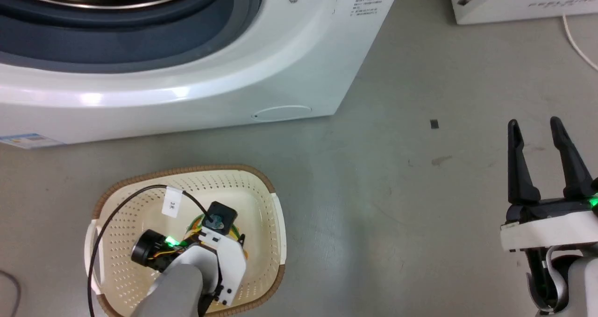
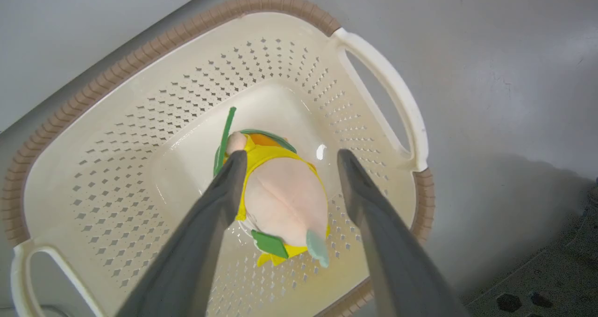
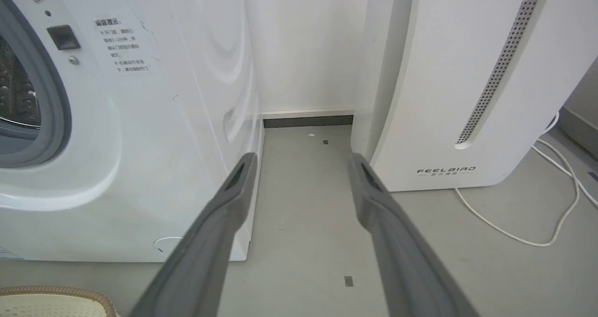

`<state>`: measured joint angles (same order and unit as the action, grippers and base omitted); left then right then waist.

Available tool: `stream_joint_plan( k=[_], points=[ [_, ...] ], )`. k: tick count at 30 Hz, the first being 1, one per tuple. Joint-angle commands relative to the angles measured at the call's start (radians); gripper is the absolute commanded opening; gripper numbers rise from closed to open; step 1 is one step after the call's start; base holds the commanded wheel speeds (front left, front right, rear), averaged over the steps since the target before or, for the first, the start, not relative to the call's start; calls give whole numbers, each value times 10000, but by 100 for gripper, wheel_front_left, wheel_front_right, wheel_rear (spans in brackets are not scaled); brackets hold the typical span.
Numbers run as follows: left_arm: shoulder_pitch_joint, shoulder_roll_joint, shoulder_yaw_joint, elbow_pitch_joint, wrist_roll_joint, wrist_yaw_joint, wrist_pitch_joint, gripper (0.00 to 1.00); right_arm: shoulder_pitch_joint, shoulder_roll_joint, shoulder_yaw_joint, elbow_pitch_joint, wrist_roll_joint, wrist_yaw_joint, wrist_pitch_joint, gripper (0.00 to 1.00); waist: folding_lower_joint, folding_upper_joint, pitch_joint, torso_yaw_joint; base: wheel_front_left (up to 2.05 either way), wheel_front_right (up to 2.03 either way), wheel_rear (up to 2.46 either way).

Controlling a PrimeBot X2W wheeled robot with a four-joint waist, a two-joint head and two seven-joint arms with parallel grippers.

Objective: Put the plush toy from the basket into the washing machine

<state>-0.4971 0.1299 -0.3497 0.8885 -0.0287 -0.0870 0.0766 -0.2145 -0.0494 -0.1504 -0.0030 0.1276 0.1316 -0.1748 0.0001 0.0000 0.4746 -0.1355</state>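
The toy lies in the middle of the basket. The left gripper, fingers apart, straddles it; better to go lower, then close gently on the body. The right gripper, also apart, is far from the basket.

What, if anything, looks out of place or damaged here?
Nothing much. The plush toy lies in the basket between the open left gripper's fingers, the basket sits upright on the floor, and nothing is spilled. Only a loose white cable trails across the floor beside the FEELBIRD appliance.
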Motion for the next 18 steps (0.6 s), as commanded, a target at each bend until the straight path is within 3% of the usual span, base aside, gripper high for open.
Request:
stream_joint_plan(
  k=[1,18],
  points=[
    [-321,135,-128,333,-64,40,102,100,-275,-6,-71,-26,94,-7,-119,100,-1,0,322,-59,0,0,0],
    [-1437,440,-757,1976,-421,295,585,100,-978,-7,-339,-50,270,-8,-453,100,-1,0,1867,-279,0,0,0]
  ],
)
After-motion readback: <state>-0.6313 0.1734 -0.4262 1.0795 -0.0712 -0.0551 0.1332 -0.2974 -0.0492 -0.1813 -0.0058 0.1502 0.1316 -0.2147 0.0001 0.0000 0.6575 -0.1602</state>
